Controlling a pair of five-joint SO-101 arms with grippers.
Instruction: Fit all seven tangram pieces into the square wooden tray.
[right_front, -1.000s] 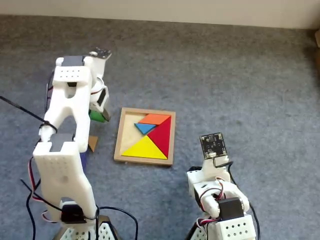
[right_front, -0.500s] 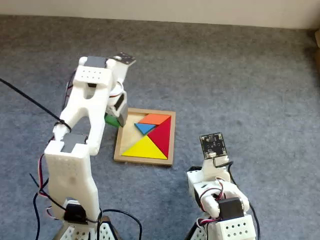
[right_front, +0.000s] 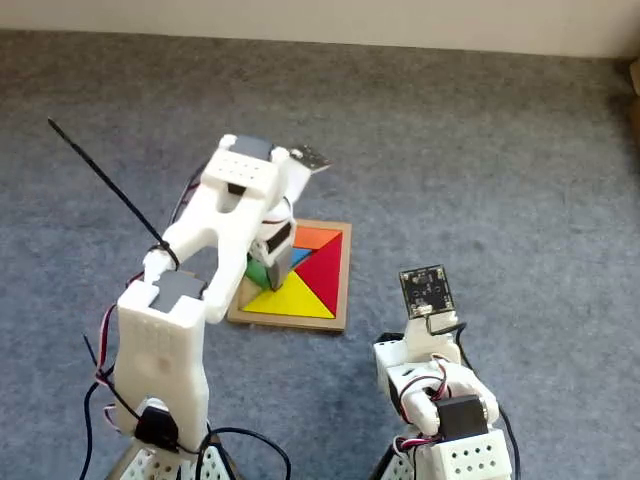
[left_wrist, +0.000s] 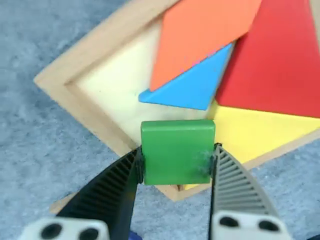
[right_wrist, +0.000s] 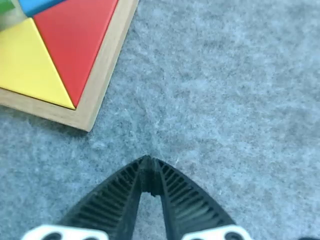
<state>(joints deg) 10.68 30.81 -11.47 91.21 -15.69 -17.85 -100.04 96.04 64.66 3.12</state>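
The left gripper (left_wrist: 176, 159) clamps the green piece (left_wrist: 176, 150) by two opposite edges, its jaws parted only as wide as the piece itself. The green piece hangs between the fingertips over the rim of the tray (left_wrist: 85, 62) and the edge of its bare floor. Just past the fingertips lies a patch of bare tray floor, then the blue triangle (left_wrist: 192, 85), with the orange piece (left_wrist: 205, 35) touching it on the far side. The yellow triangle (left_wrist: 255, 132) sits just beside one fingertip, and the red triangle (left_wrist: 275, 65) lies beyond it, edge to edge with both yellow and blue.

From the high view, the left gripper (right_front: 268, 262) is over the side of the tray (right_front: 290, 322) farther from the right arm. The green piece (right_front: 257, 272) shows just under it, and the red triangle (right_front: 322, 270) and yellow triangle (right_front: 290, 297) lie flat beside it.

The right gripper (right_wrist: 148, 172) is pinched closed on nothing, fingertips meeting, low over the carpet (right_wrist: 225, 100). A corner of the tray (right_wrist: 107, 65) lies ahead of it and apart, holding the red triangle (right_wrist: 75, 45) and yellow triangle (right_wrist: 25, 65).
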